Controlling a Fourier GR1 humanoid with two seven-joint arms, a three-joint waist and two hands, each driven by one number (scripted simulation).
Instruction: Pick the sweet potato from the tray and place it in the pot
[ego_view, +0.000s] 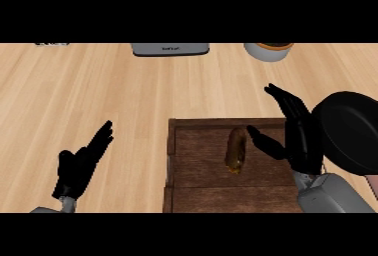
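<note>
Reach step: right hand (299, 139) stood wide open just right of the potato (236, 150), needing to close round it.

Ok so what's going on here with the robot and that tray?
The robot's right hand is open beside the sweet potato, which lies on the wooden tray. Its thumb is near the sweet potato, but nothing is curled round it, so the pick is not yet done. The black pot sits just right of the tray, beyond that hand. The left hand rests open at the lower left.
</note>
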